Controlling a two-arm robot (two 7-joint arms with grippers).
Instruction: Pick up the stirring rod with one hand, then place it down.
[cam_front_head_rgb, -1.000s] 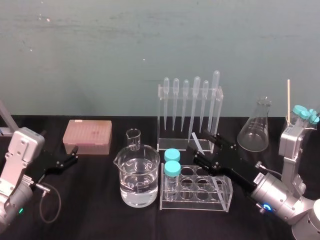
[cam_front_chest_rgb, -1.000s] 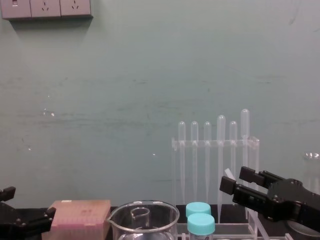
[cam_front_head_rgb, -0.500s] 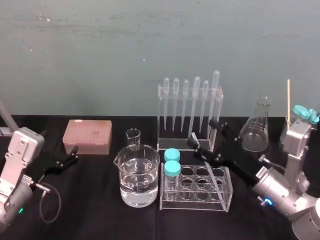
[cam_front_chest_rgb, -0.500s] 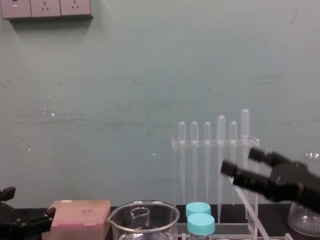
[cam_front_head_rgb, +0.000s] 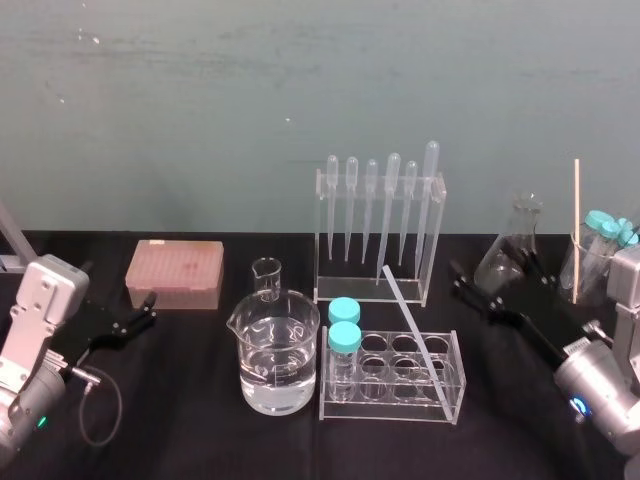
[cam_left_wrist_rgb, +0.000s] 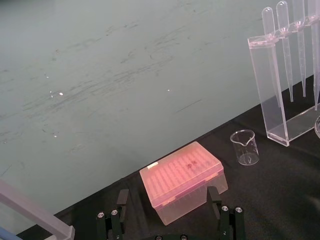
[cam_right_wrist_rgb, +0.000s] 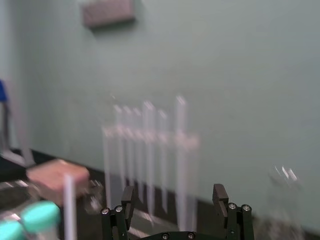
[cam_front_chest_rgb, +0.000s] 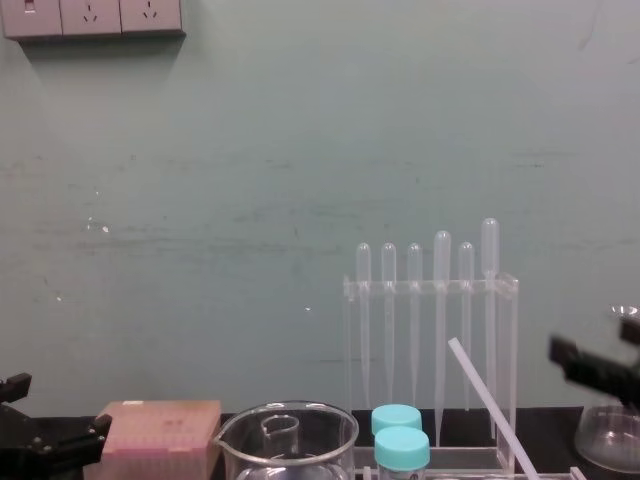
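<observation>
Stirring rod leaning on the rack, right gripper off to its side

The stirring rod (cam_front_head_rgb: 415, 320), a thin, straight, translucent white stick with blunt ends, slants across the tube rack (cam_front_head_rgb: 390, 411). Its upper end points up and back to the left and its lower end sits at the rack's right side; what that end rests on is unclear. The right gripper (cam_front_head_rgb: 487, 272), black with two jointed fingers, hangs to the rod's right, spread wide and holding nothing.

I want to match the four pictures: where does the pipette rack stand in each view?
Head: pipette rack, centre, behind the tube rack.
Chest: rack right of centre, before the wall.
Left wrist: rack beyond the small beaker.
Right wrist: rack blurred, ahead of the open right gripper.
Shared landmark: the pink box.
</observation>
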